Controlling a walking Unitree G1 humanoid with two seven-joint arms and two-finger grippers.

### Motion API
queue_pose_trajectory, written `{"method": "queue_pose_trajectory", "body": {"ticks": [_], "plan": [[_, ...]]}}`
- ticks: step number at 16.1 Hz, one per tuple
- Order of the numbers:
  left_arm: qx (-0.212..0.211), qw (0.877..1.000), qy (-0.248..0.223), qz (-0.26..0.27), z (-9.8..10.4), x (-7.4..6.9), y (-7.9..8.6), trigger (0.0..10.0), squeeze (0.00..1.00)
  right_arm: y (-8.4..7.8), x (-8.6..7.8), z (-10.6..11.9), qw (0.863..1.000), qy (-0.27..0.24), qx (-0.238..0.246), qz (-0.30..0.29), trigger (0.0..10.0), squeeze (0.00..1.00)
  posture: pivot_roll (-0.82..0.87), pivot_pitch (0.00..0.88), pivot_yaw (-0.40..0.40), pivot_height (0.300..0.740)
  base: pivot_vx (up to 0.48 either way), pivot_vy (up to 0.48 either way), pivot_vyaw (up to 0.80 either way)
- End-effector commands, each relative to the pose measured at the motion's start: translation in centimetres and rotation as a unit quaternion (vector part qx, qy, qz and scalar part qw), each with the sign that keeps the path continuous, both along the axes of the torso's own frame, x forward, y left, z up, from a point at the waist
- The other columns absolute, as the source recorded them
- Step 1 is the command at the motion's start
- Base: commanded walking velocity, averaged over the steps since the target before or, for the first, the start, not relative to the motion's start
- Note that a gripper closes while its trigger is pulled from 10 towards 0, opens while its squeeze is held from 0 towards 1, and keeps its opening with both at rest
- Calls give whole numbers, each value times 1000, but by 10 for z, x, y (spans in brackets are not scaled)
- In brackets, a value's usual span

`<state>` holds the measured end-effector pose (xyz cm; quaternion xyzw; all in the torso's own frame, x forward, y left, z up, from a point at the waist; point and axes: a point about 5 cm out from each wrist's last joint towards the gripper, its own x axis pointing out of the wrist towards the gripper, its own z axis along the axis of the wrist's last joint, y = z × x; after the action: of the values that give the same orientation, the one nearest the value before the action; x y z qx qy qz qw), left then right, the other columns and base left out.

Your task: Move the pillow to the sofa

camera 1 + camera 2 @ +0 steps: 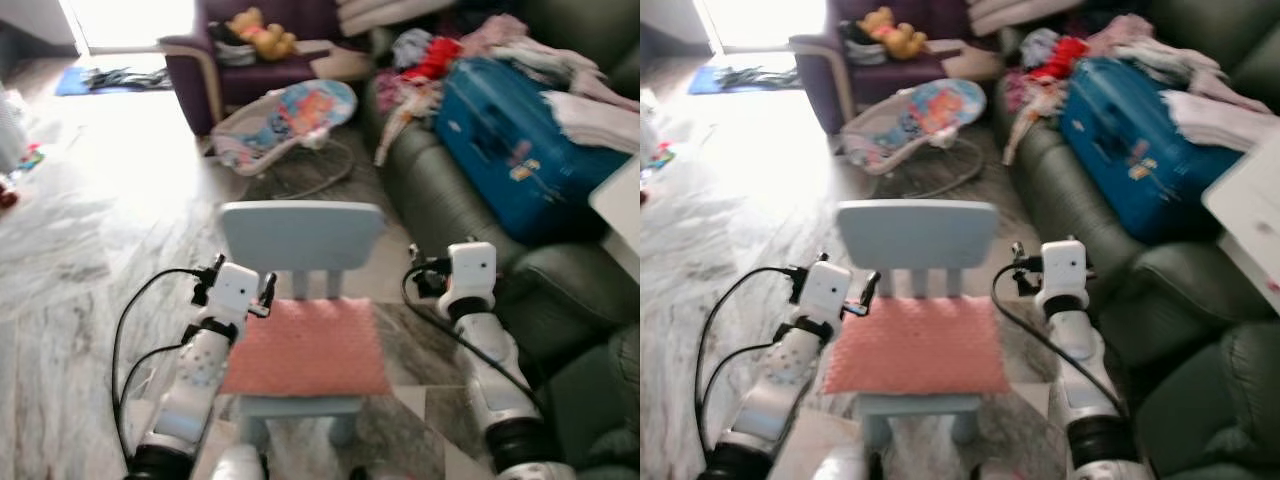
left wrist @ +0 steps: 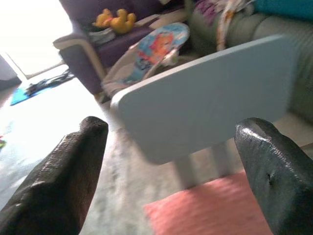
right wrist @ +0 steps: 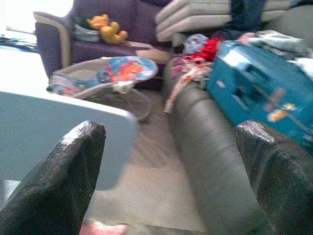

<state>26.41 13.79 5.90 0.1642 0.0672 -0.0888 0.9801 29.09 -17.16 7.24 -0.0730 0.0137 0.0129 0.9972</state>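
From my head camera, the pink pillow (image 1: 308,346) lies flat on the seat of a small pale blue chair (image 1: 303,236) right in front of me. My left gripper (image 1: 240,287) is just beside the pillow's left edge, and my right gripper (image 1: 425,272) is off to the right of the chair, near the dark green sofa (image 1: 440,205). The sofa runs along the right side. On it sits a blue suitcase (image 1: 520,150) (closed, with small stickers too blurry to read) and a pile of clothes (image 1: 425,60) farther back. Far away, a baby bouncer (image 1: 290,115) stands on the floor, and a yellow soft toy (image 1: 262,32) sits in a purple armchair (image 1: 215,65).

From my left wrist, my two black fingers (image 2: 63,181) are wide apart, holding nothing. Between them I see the chair's back up close and a corner of the pillow below it.

From my right wrist, my fingers (image 3: 54,186) are also spread apart and empty. Here the sofa's green side, the suitcase and the clothes show between them.
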Motion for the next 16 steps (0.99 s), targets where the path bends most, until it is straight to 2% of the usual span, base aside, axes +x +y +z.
{"method": "queue_pose_trajectory", "body": {"ticks": [1,7,10,11,14,16], "plan": [[0,1000,-14,-3,6,2,-2,10000,0,-3,0,0,1000,2,-1,-3,10000,0,11,0,-31,740,0,0,0],[6,1000,-11,-4,6,2,-4,10000,0,-4,-1,-1,1000,3,-1,-5,10000,0,13,0,-29,740,0,0,0],[19,1000,-16,13,7,2,-3,10000,0,-2,0,0,1000,-1,-12,2,10000,0,15,0,-26,740,0,0,0],[12,1000,-10,-2,6,2,-4,10000,0,-2,-1,0,1000,-2,-10,1,10000,0,16,0,-25,740,0,0,750],[19,1000,-10,3,5,3,-3,10000,0,-1,0,0,1000,-4,-11,-2,10000,0,17,0,-23,740,0,0,688],[28,1000,-4,-1,3,2,-2,10000,0,-3,-2,-2,1000,2,2,-19,10000,0,19,0,-20,740,0,0,0]]}}
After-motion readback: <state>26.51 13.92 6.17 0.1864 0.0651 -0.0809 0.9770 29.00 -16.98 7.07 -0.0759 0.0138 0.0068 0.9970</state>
